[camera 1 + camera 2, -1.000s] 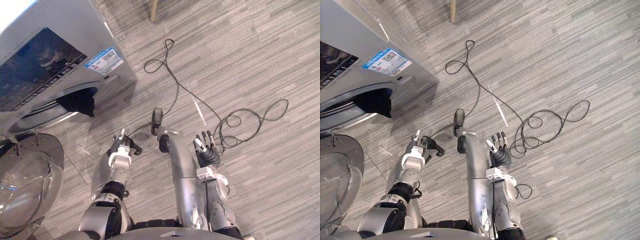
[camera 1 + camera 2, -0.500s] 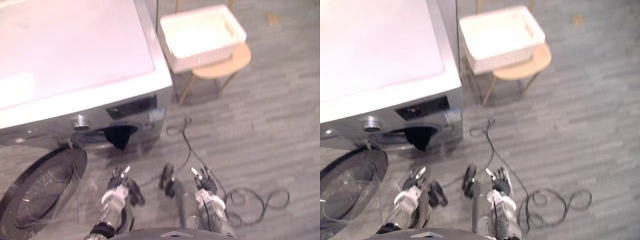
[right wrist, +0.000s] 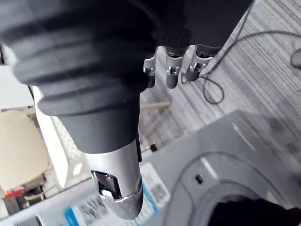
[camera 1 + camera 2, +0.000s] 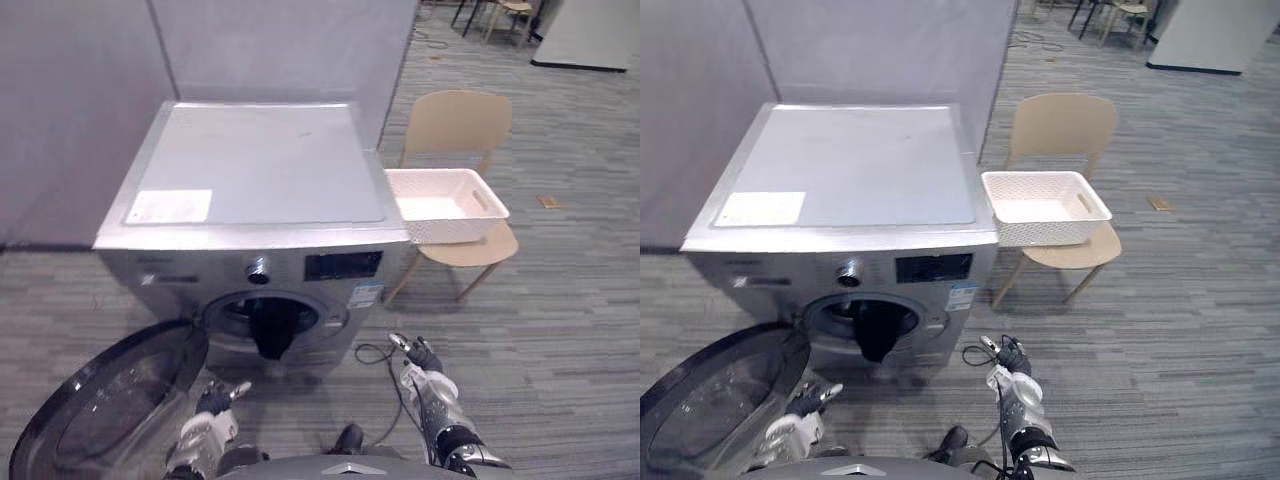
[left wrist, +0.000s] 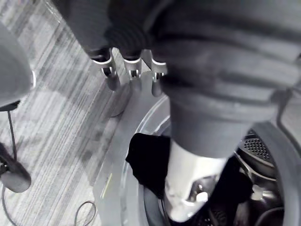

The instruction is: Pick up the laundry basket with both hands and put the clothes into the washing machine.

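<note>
The basket (image 4: 455,229) sat on the chair (image 4: 457,121) beside the washing machine (image 4: 260,160). The left hand (image 4: 211,399) and right hand (image 4: 420,356) hung empty, fingers seemingly apart.

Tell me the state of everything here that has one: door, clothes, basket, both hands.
Washing machine door: swung open.
Dark garment: hanging out of the drum opening.
Laundry basket: upright on the chair, looks empty.
Left hand: open, holding nothing.
Right hand: open, holding nothing.

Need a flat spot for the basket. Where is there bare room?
The washing machine's top is bare except a white sheet at its front left corner. The floor right of the chair is open. Crowded before the drum: open door, hanging dark garment.
</note>
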You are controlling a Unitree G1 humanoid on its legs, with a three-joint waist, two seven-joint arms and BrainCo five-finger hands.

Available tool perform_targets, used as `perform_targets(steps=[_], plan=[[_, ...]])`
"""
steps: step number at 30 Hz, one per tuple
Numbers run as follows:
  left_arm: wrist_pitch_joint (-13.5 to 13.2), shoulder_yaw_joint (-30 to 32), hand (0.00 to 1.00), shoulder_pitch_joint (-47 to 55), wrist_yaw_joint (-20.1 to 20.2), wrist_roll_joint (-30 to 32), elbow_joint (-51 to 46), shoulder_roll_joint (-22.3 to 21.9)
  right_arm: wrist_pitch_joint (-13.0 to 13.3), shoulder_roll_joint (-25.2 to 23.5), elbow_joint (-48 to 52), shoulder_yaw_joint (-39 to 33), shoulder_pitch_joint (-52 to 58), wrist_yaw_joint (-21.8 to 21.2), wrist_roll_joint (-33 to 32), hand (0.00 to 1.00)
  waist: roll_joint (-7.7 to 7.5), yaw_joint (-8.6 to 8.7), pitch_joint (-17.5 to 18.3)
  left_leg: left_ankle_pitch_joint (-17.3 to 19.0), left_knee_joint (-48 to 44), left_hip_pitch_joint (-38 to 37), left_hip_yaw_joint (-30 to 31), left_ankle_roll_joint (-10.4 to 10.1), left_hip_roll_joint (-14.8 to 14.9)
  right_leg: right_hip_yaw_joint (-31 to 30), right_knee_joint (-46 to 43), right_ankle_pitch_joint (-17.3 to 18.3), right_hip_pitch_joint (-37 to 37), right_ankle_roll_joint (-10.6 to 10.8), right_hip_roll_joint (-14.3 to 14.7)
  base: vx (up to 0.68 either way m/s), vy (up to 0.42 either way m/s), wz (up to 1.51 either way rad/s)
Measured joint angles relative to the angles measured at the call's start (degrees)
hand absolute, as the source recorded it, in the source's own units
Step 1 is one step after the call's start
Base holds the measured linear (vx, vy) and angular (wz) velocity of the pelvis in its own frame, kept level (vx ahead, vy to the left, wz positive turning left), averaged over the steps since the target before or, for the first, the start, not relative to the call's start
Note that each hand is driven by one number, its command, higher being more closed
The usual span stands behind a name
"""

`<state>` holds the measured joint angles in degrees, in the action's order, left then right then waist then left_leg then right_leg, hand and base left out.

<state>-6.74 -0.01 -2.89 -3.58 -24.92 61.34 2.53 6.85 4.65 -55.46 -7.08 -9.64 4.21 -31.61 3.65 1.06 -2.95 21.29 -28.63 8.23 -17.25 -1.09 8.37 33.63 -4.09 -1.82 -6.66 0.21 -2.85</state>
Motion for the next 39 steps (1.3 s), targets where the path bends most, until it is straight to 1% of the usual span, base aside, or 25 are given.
perform_targets(steps=[1, 2, 3, 4, 5, 6, 7, 8, 9, 11, 13, 15, 16, 17, 18, 19, 21, 22, 24, 25, 26, 27, 29, 34, 39], plan=[[0.11, -0.99, 0.0, 0.06, -0.1, -0.07, 0.56, -0.04, -0.4, -0.33, -0.9, 1.0, 0.27, 0.02, -0.01, 0.0, -0.53, 0.52, -0.05, -1.99, 1.64, -1.14, 1.3, -0.96, -2.14, -2.63, 1.52, -1.01, 1.08, -0.24, -0.63, -0.04, 0.259, 0.8], [0.12, -2.54, 0.0, 0.09, 0.01, -0.02, 0.58, 0.92, -0.65, -1.65, -2.11, 1.49, 0.68, 0.02, 0.05, 0.0, -5.49, 1.04, 0.35, -5.12, 0.69, -0.87, 4.61, -5.8, -6.25, -3.88, 3.58, -6.36, 3.23, -1.48, -5.89, -0.08, 0.11, 0.94], [-0.17, -4.19, 0.0, -0.76, 0.28, 0.29, -0.39, -0.14, -0.93, -1.58, -2.35, 1.23, -0.03, 0.14, 0.17, 0.0, -3.02, -0.14, -0.39, -1.55, -4.16, 1.47, 6.68, -0.86, -3.4, -2.67, 2.23, -8.52, 2.93, 0.04, -6.6, -0.1, 0.093, 0.86], [-0.12, -4.85, 0.0, -0.44, 0.22, 0.79, -1.03, -0.93, -0.9, -1.82, -1.92, 1.49, -1.0, -0.21, 0.52, 0.0, 0.48, 0.84, -0.36, -2.59, 1.02, 0.86, 8.67, -1.72, 0.47, -3.32, 1.56, -9.48, 2.85, 0.82, -4.23, -0.08, 0.111, 0.39], [-0.04, -4.75, 0.0, -0.55, 0.2, 1.14, -0.91, 0.02, -0.97, -3.47, -1.95, 1.59, -1.48, -0.33, 0.52, 0.0, -0.43, 0.36, -0.63, -4.34, 3.05, -0.05, 8.71, -0.12, -1.78, -4.49, 1.62, -8.69, 2.62, 1.92, -6.21, 0.0, 0.216, 0.33], [-0.18, -5.1, 0.0, -0.67, 0.23, 2.02, -0.72, 1.22, -1.11, -5.04, -2.01, 1.68, -1.5, -0.4, 0.52, 0.0, -2.55, 0.39, -0.59, -7.17, 7.7, -2.33, 8.41, 0.71, -4.75, -5.33, 1.75, -7.62, 2.79, 3.19, -8.82, 0.01, 0.208, 0.39], [-0.13, -5.75, 0.0, -0.8, 0.21, 4.07, -0.2, 1.36, -1.09, -5.05, -1.96, 1.66, -1.35, -0.46, 0.53, 0.0, -3.33, 0.49, -0.19, -9.23, 10.32, -3.11, 8.67, 1.52, -6.62, -6.39, 0.67, -7.24, 2.77, 3.76, -10.28, -0.02, 0.215, 0.42], [-0.13, -6.53, 0.0, -0.21, 0.21, 5.95, 0.12, 1.64, -1.07, -4.9, -1.95, 1.68, -0.72, -0.46, 0.52, 0.0, -2.8, 0.27, -0.53, -10.38, 12.14, -3.87, 8.19, 1.52, -8.25, -7.23, -0.31, -7.15, 2.66, 3.93, -11.48, -0.03, 0.136, 0.22], [-0.13, -6.8, 0.0, 0.01, 0.2, 6.66, 0.44, 1.74, -1.07, -4.86, -1.95, 1.8, -0.64, -0.46, 0.53, 0.0, -3.8, 0.09, -0.43, -10.89, 13.11, -4.64, 7.8, 1.91, -8.96, -8.03, -0.64, -7.22, 2.68, 3.89, -12.02, -0.06, 0.14, -0.11], [-0.09, -6.79, 0.0, 1.85, 0.24, 9.45, 2.75, 2.0, -1.1, -4.94, -1.95, 2.42, 1.34, -1.29, 0.53, 0.0, -3.78, -0.01, -1.12, -12.01, 16.37, -7.21, 5.51, 2.78, -10.04, -9.96, -1.99, -8.15, 1.97, 4.17, -12.94, -0.1, 0.1, -0.44], [-0.02, -6.26, 0.0, 3.0, 0.28, 11.03, 3.56, 2.75, -1.17, -5.0, -2.1, 2.46, 3.46, -2.04, 0.67, 0.0, -4.58, 0.24, -1.52, -12.91, 18.49, -8.46, 4.07, 3.31, -9.9, -11.09, -2.69, -8.71, 1.36, 4.18, -12.77, -0.12, 0.032, -0.48], [0.11, -6.14, 0.0, 3.2, 0.31, 12.66, 4.86, 3.51, -2.01, -4.95, -2.59, 2.48, 4.77, -2.31, 1.92, 0.0, -4.74, 0.44, -2.05, -13.64, 20.62, -9.5, 2.63, 3.29, -8.79, -11.15, -4.21, -8.22, 0.4, 2.92, -11.85, -0.1, -0.041, -0.38], [0.34, -5.78, 0.0, 3.31, 0.35, 12.82, 5.17, 3.69, -2.13, -4.93, -3.6, 2.55, 4.89, -2.33, 2.36, 0.0, -4.87, 0.85, -2.2, -14.32, 21.04, -9.94, 2.28, 3.57, -7.65, -10.82, -7.0, -6.34, 0.34, 1.62, -10.99, -0.07, -0.149, -0.31], [0.49, -5.51, 0.0, 3.45, 0.33, 12.8, 4.99, 3.84, -2.24, -4.92, -4.49, 3.05, 5.2, -2.32, 2.33, 0.0, -5.1, 0.81, -2.32, -14.83, 21.39, -10.76, 1.65, 2.97, -5.69, -10.78, -13.48, -1.42, 0.59, 0.87, -9.57, -0.05, -0.172, -0.28], [0.49, -5.46, 0.0, 3.41, 0.35, 12.82, 4.94, 3.98, -2.23, -4.91, -4.48, 3.87, 5.22, -2.34, 2.32, 0.0, -5.34, 0.71, -2.32, -14.83, 21.6, -10.96, 1.56, 2.63, -5.2, -10.94, -15.11, 0.02, 0.96, 1.18, -8.96, -0.05, -0.202, -0.33], [0.59, -5.21, 0.0, 3.4, 0.54, 12.99, 4.95, 4.25, -2.07, -4.85, -4.0, 4.6, 5.02, -2.5, 2.31, 0.0, -6.11, 0.71, -2.61, -14.77, 21.79, -11.07, 1.35, 1.42, -4.63, -11.44, -15.06, 0.78, 1.33, 1.59, -8.1, -0.05, -0.146, -0.22], [0.97, -4.67, 0.0, 2.93, 0.67, 14.76, 4.97, 4.33, -2.01, -4.27, -3.91, 5.18, 4.94, -2.68, 2.3, 0.0, -6.7, 0.76, -3.03, -16.15, 23.84, -12.23, 1.29, -0.25, -3.6, -11.5, -13.47, 0.66, 2.02, 1.68, -6.57, -0.05, -0.172, -0.15], [1.07, -4.65, 0.0, 2.81, 0.65, 15.28, 4.97, 4.21, -2.02, -4.02, -3.97, 5.51, 5.13, -2.67, 2.29, 0.0, -6.49, 0.86, -3.17, -16.72, 24.68, -12.68, 1.33, -0.33, -3.39, -11.56, -12.3, 0.67, 2.65, 1.68, -5.99, -0.04, -0.155, -0.08], [1.17, -4.6, 0.0, 2.52, 0.63, 16.3, 4.66, 3.57, -2.05, -2.84, -3.99, 7.03, 5.88, -2.69, 2.33, 0.0, -6.15, 0.76, -3.16, -18.17, 26.93, -13.31, 1.51, -1.7, -3.04, -13.41, -4.77, 1.16, 5.81, 2.15, -3.4, -0.04, -0.15, 0.0], [1.16, -4.52, 0.0, 2.49, 0.64, 16.3, 4.49, 3.52, -2.05, -2.76, -3.99, 7.02, 5.91, -2.69, 2.33, 0.0, -6.2, 0.5, -3.11, -18.75, 27.36, -13.26, 1.45, -1.86, -3.04, -13.95, -1.78, 1.51, 7.01, 2.66, -2.79, -0.06, -0.168, -0.09], [1.16, -3.82, 0.0, 2.23, 0.59, 16.09, 4.42, 3.13, -2.03, -2.46, -3.98, 7.43, 5.69, -2.69, 2.32, 0.0, -6.11, -0.39, -2.97, -20.01, 28.37, -12.94, 1.17, -2.09, -3.01, -14.4, 4.44, 0.49, 8.75, 3.27, -1.47, -0.05, -0.111, -0.13], [1.13, -3.65, 0.0, 2.24, 0.6, 16.09, 4.39, 3.05, -2.03, -2.4, -3.98, 7.63, 5.65, -2.7, 2.32, 0.0, -6.04, -0.5, -2.92, -20.07, 28.68, -12.88, 1.08, -2.19, -3.01, -14.43, 5.04, 0.24, 8.8, 3.13, -1.3, -0.06, -0.108, -0.15], [1.14, -2.46, 0.0, 2.52, 0.52, 14.89, 4.4, 2.71, -2.04, -2.06, -3.98, 9.22, 5.35, -2.69, 2.32, 0.0, -5.27, -0.66, -2.52, -22.25, 32.21, -13.28, 0.66, -2.77, -2.82, -14.92, 7.97, -0.76, 8.55, 2.71, -0.12, -0.05, -0.07, -0.06], [1.13, -1.97, 0.0, 2.9, 0.25, 13.83, 4.41, 1.86, -1.99, -1.79, -3.95, 10.3, 5.86, -2.84, 2.81, 0.0, -4.28, -1.08, -1.77, -22.52, 33.44, -13.11, 0.14, -3.04, -2.67, -15.8, 9.07, -0.77, 7.98, 2.72, 0.58, 0.02, -0.026, -0.08], [1.13, -1.03, 0.0, 3.09, 0.24, 14.03, 4.47, 1.47, -1.97, -1.81, -4.05, 9.11, 8.44, -2.92, 4.33, 0.0, -3.94, -1.1, -1.49, -22.51, 33.44, -12.82, 0.52, -3.0, -3.07, -15.58, 9.08, -0.71, 7.88, 2.71, 0.23, 0.09, 0.019, 0.02]])
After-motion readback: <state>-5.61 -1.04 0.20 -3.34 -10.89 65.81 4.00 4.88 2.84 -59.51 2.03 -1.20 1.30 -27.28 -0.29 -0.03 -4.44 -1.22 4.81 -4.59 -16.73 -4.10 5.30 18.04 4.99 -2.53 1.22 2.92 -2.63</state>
